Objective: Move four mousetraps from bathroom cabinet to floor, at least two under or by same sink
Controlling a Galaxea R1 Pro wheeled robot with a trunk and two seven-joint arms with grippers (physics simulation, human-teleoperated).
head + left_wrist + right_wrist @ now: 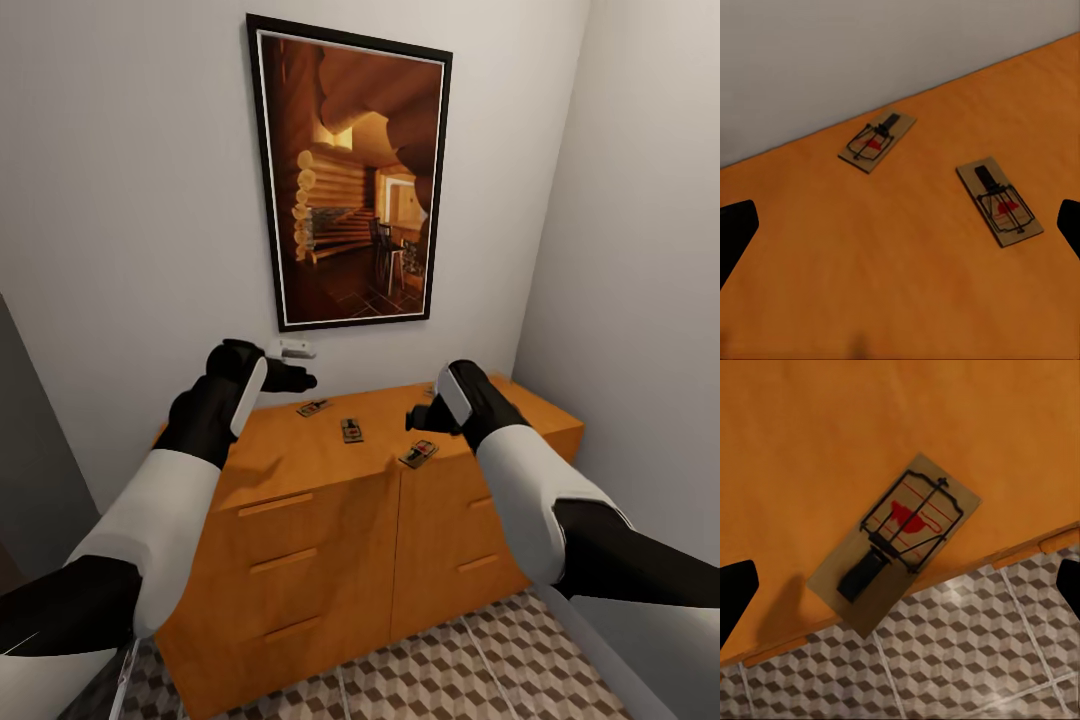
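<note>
A single mousetrap (896, 542) is seen lying flat on the orange-brown top of the cabinet (832, 427), midway between the two dark fingertips (735, 592) of the right end effector (900, 589), which are spread wide apart. One corner of the mousetrap overhangs the cabinet's front edge. Beyond that edge, the cube-patterned bathroom floor (967, 652) is seen below.

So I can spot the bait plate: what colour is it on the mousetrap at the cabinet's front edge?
Red, clearest in the right wrist view on the mousetrap.
</note>
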